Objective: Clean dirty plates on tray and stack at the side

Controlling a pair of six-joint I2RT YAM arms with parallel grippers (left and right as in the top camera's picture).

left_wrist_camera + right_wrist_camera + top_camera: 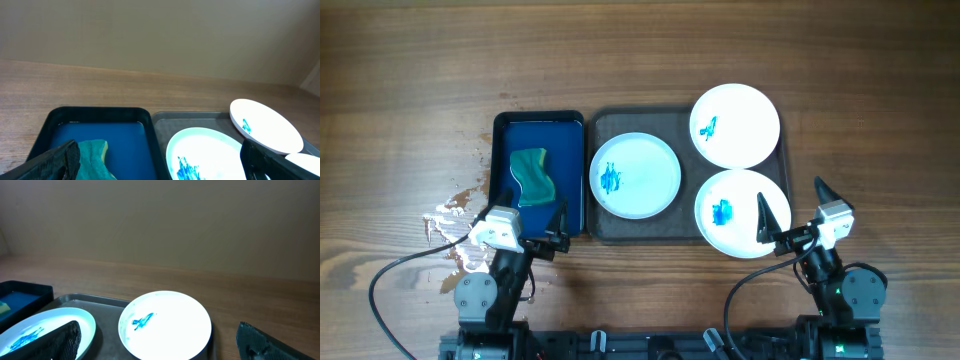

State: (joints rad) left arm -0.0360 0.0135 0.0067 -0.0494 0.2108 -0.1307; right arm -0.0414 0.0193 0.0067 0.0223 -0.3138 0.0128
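Observation:
Three white plates lie on the dark grey tray [606, 124]: one at its left [638, 172], one at the far right [735, 124], one at the near right [732, 212]. Each has a blue smear. My left gripper [525, 224] is open and empty at the near end of the blue tray [538, 130]. In the left wrist view [160, 167] its fingers frame the sponge [92, 154] and the left plate [210, 150]. My right gripper [792, 204] is open and empty over the near right plate. In the right wrist view [160, 347] it faces the far right plate [165, 325].
A green sponge [532, 177] lies in the smaller deep-blue tray, left of the grey tray. A wet spill [458, 226] shines on the wooden table [400, 100] by the left arm. Cables run along the near edge.

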